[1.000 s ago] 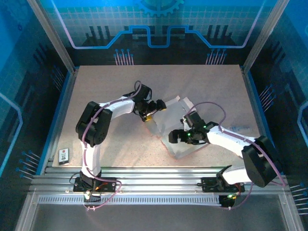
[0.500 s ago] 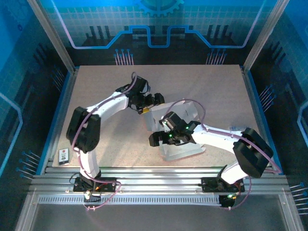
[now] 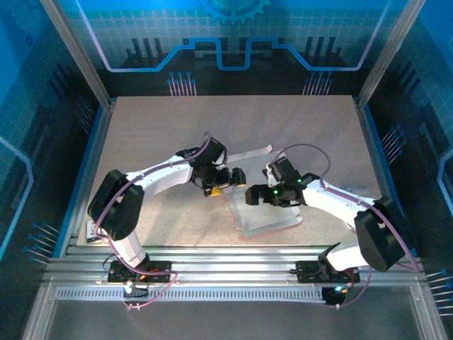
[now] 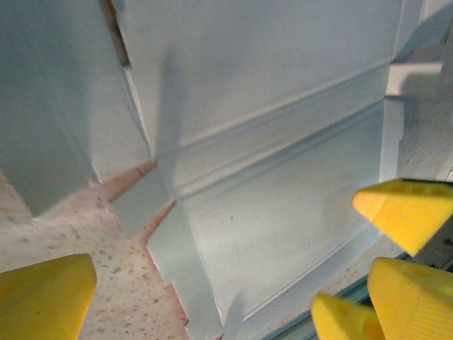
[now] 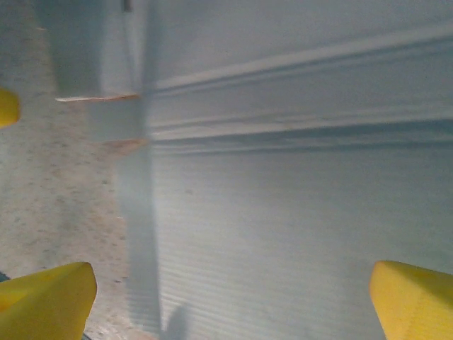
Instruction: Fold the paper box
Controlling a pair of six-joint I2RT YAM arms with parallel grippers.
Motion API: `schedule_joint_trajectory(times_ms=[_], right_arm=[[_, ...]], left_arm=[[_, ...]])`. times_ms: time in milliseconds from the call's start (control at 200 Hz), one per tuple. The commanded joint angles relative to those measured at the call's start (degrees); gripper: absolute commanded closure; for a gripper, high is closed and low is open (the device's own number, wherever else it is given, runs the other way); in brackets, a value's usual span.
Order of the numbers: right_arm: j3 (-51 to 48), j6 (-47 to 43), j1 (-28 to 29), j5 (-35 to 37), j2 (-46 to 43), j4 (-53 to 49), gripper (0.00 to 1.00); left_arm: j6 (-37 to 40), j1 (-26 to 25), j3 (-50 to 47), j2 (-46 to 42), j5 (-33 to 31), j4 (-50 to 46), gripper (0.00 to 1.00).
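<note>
The paper box [image 3: 263,218] lies opened flat at the middle of the worktop [image 3: 156,134], pale inner side up, creases showing. Your left fingers [image 4: 44,294] and right fingers [image 5: 49,297] stand spread wide just above its panels, facing each other over the sheet's middle and pinching nothing.
</note>
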Motion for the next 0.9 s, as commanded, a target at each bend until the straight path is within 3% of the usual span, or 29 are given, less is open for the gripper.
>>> schedule_joint_trajectory(times_ms=[0, 585, 670, 891], right_arm=[[-2.1, -1.4, -1.3, -1.7, -0.5, -1.7, 0.0], [-5.3, 0.5, -1.9, -2.4, 1.1, 1.0, 0.0], [-5.6, 0.5, -1.9, -2.4, 1.3, 1.1, 0.0], [-6.0, 0.7, -2.0, -2.5, 1.4, 1.6, 0.0]], left_arm=[[-2.9, -0.7, -1.9, 1.6, -1.3, 2.2, 0.01], [-4.0, -2.9, 1.0, 6.1, -0.6, 5.2, 0.02], [-4.4, -3.0, 1.4, 6.0, -0.6, 5.8, 0.07], [-3.5, -3.2, 2.5, 6.4, -2.0, 3.7, 0.33]])
